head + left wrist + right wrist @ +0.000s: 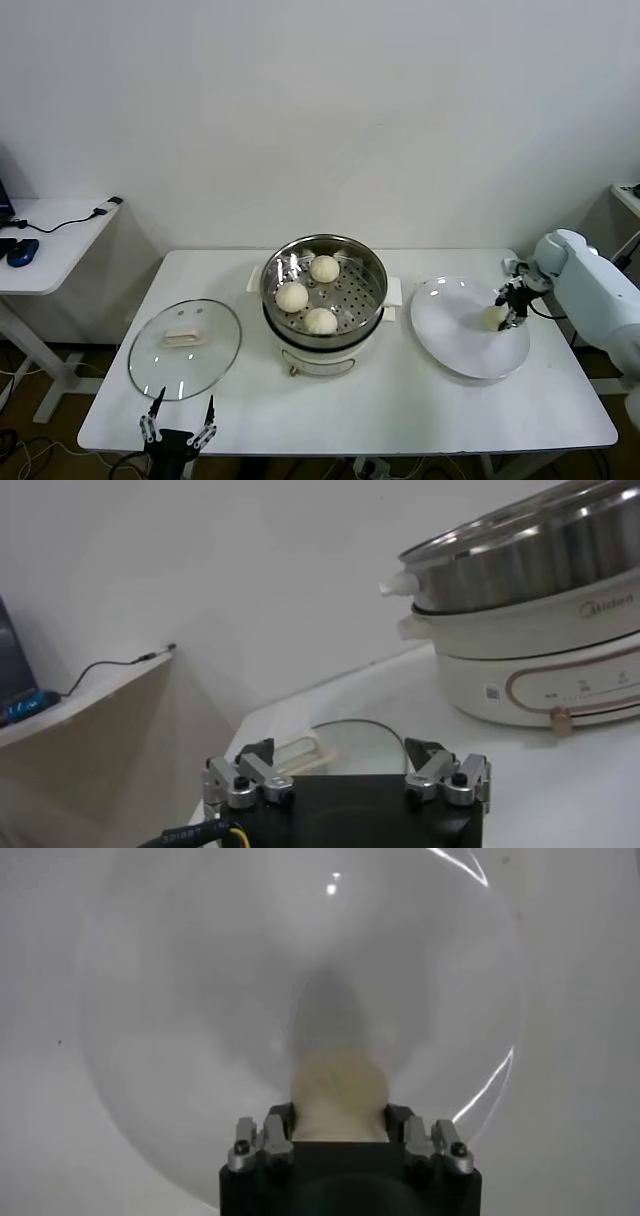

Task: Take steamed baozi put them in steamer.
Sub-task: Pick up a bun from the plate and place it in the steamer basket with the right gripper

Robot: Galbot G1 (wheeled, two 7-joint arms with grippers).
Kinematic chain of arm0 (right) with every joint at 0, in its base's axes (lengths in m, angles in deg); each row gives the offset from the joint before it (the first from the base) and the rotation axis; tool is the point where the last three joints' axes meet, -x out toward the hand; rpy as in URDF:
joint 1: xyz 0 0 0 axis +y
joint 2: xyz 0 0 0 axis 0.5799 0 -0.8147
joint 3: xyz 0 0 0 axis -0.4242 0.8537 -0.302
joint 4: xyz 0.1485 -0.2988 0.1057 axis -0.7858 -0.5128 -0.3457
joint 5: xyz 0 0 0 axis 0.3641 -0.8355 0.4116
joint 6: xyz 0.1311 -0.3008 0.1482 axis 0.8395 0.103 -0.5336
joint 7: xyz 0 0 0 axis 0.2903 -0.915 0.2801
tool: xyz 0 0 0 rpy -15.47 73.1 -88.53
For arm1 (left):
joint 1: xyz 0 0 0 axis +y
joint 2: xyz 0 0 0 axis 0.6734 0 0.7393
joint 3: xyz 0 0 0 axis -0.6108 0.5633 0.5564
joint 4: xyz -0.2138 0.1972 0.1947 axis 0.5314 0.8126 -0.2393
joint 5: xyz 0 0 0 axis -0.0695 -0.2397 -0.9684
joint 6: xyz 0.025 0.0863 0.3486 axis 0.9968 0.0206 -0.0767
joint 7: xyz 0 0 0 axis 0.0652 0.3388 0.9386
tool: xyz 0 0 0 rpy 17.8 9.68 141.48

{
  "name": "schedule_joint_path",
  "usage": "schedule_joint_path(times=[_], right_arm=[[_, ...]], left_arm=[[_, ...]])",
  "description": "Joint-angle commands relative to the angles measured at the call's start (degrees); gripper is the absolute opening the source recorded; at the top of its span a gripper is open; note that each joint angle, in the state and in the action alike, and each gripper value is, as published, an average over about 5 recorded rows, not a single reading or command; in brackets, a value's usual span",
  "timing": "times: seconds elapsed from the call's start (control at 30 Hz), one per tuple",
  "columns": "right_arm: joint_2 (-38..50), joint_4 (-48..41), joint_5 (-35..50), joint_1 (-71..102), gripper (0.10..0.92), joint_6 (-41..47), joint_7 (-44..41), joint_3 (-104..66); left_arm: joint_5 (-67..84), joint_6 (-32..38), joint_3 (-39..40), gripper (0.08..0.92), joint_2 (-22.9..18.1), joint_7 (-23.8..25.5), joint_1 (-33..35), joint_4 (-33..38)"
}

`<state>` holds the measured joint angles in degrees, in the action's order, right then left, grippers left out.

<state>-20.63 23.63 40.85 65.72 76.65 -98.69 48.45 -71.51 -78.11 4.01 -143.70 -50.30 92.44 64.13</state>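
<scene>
We noted the right gripper (pixel 509 305) clenched around the last baozi (pixel 495 316) on the plate (pixel 455 345) near the worktop's right edge, three already in the mid-table steamer (pixel 370 268); the left gripper (pixel 179 425) waited, released, at the front-left corner.

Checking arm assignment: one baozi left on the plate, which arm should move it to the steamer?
Right. The right gripper is already around the last baozi on the white plate. The left gripper sits open at the table's near edge by the glass lid, across the steamer.
</scene>
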Motion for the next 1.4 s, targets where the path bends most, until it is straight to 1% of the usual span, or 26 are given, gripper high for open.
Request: schedule_joint_path(times=[0.03, 0.17, 0.3, 0.53, 0.8, 0.9, 1.03, 1.2, 1.4], right_arm=[[3.15, 9.79, 16.05, -7.49, 0.588, 5.39, -0.07, 14.01], [3.41, 16.11, 27.36, -18.39, 0.581, 10.30, 0.31, 26.90], [0.94, 19.40, 37.23, -28.37, 0.577, 13.50, 1.01, 36.62], [-5.11, 24.71, 49.21, -40.15, 0.577, 18.20, 2.71, 47.10], [-12.33, 30.92, 61.52, -47.70, 0.577, 21.81, 5.33, 56.28], [-14.34, 32.06, 63.48, -48.37, 0.577, 22.50, 5.95, 58.57], [-16.44, 32.71, 63.99, -47.61, 0.577, 23.08, 6.87, 61.67], [-18.31, 32.00, 61.95, -44.37, 0.577, 23.44, 8.08, 64.65], [-20.14, 29.05, 59.08, -38.98, 0.577, 23.44, 9.27, 65.84]], left_arm=[[0.01, 0.17, 0.12, 0.823, -0.02, -0.01, 0.21, 0.33], [0.10, 0.29, 0.47, 0.823, -0.01, 0.07, 0.47, 0.85], [0.12, 0.56, 0.95, 0.823, 0.04, 0.18, 0.68, 1.34], [0.09, 0.79, 1.99, 0.823, 0.11, 0.34, 0.27, 1.55], [0.05, 0.57, 3.12, 0.823, 0.46, 0.97, -0.56, 1.81], [0.10, 0.56, 3.15, 0.823, 0.73, 1.42, -0.57, 1.93], [0.35, 0.75, 2.96, 0.823, 1.08, 1.47, -0.53, 1.75], [0.60, 0.81, 2.76, 0.823, 1.24, 1.47, -0.47, 1.56], [0.73, 0.74, 2.55, 0.823, 1.26, 1.49, -0.62, 1.23]])
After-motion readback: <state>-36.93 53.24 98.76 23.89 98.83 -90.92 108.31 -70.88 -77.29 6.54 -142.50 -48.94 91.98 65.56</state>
